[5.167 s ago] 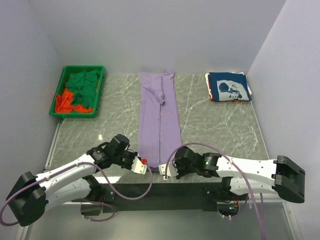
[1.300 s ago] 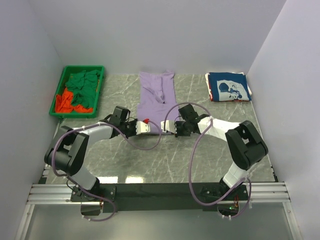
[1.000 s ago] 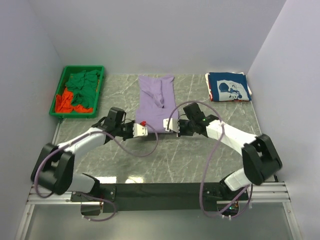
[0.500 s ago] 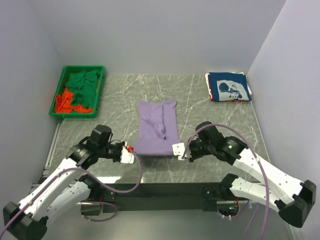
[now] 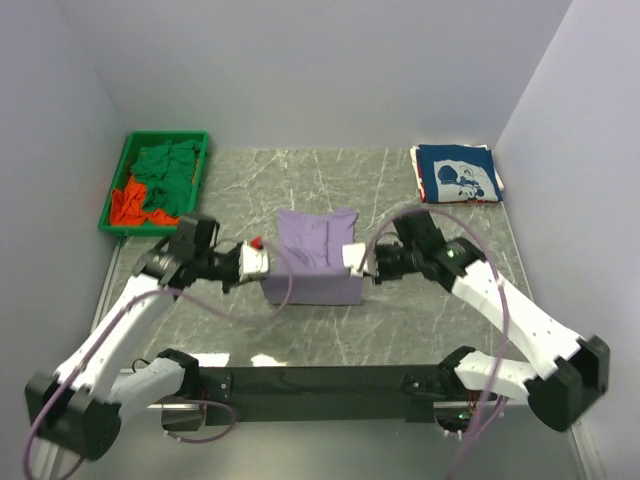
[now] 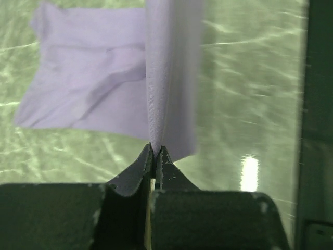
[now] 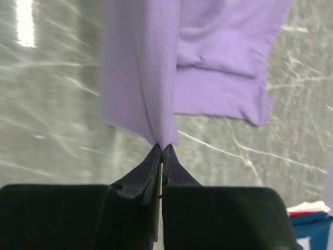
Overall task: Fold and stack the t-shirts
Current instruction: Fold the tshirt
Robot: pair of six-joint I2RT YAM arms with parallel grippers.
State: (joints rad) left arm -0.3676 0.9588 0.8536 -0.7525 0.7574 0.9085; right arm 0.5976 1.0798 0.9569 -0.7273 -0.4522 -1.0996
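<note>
Clamping is being done at both ends of one edge: the left gripper (image 6: 155, 149) and the right gripper (image 7: 162, 148) are each being seen shut tight on a corner of the lavender t-shirt (image 5: 315, 265), with the cloth rising in a taut pleat straight out of the meeting tips. The two corners are being held level and apart, apparently so that the edge between them is being stretched straight and can be carried over the rest of the garment as one clean fold line. Beyond the grippers, the rest of the shirt is lying near the middle of the marble table (image 5: 380, 190), where the lower layer is probably being anchored by its own weight. Farther out, a navy t-shirt (image 5: 457, 174) with white print is resting folded at the far right corner, likely where the stack is being built. Green tees (image 5: 165, 168) and an orange-red tee (image 5: 128, 206) are sitting bunched in the green bin (image 5: 165, 134) at the far left, not yet folded.
</note>
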